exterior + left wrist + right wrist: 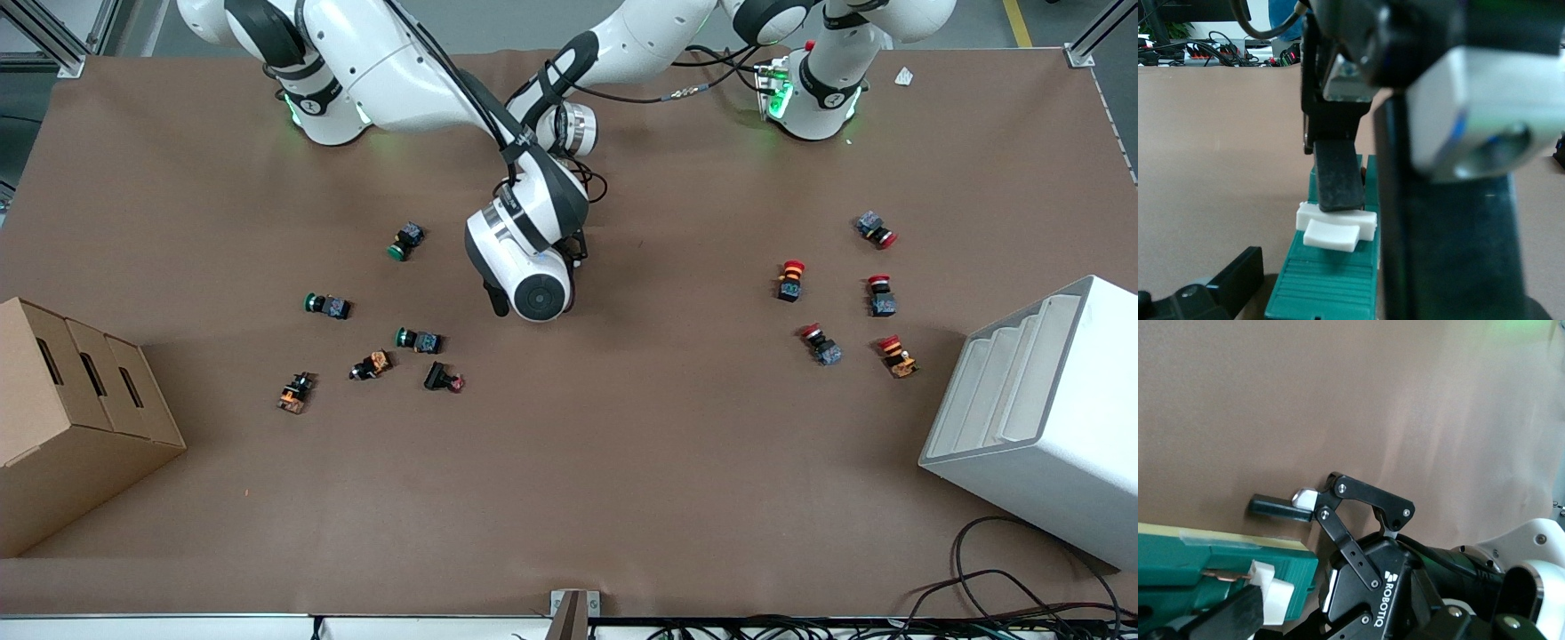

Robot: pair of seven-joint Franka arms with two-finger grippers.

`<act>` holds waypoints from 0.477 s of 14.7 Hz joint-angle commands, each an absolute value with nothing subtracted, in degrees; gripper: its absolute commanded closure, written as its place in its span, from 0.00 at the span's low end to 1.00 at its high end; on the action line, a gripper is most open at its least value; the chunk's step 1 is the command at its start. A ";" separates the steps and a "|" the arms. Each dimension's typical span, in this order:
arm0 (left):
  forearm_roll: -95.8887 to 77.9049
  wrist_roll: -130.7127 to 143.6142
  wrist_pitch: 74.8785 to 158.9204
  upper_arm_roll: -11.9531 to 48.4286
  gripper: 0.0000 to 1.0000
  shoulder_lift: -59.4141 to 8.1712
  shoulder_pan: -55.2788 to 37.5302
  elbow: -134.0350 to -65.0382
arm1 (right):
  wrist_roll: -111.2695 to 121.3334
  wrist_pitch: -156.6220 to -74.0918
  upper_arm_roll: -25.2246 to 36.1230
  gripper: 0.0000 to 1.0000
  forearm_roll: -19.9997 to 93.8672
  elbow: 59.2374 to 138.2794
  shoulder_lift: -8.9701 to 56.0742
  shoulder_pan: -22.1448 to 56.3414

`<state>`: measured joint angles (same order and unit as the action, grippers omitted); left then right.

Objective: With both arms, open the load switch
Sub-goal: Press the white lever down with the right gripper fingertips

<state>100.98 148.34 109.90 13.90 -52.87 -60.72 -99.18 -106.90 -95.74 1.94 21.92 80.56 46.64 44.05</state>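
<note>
The load switch (1328, 283) is a dark green block with a white toggle (1335, 230). It lies flat on the brown table and is hidden under both wrists (533, 267) in the front view. My left gripper (1338, 290) is open around one end of the block, and its one visible finger (1238, 277) stays a small gap off the block's side. In the right wrist view this same gripper's finger (1275, 507) lies apart from the load switch (1218, 567). My right gripper (1336, 613) is open above the block, with one finger (1337, 177) resting on the toggle (1275, 590).
Green-capped push buttons (409, 240) lie scattered toward the right arm's end, near a cardboard box (71, 418). Red-capped buttons (791, 280) lie toward the left arm's end beside a white bin (1040, 418). Cables (1022, 587) trail off the table edge nearest the camera.
</note>
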 commanded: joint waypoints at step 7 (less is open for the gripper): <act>99.76 151.70 112.15 14.24 0.00 -56.87 -60.21 -100.11 | -98.46 -82.92 2.72 0.00 19.69 72.53 43.95 37.28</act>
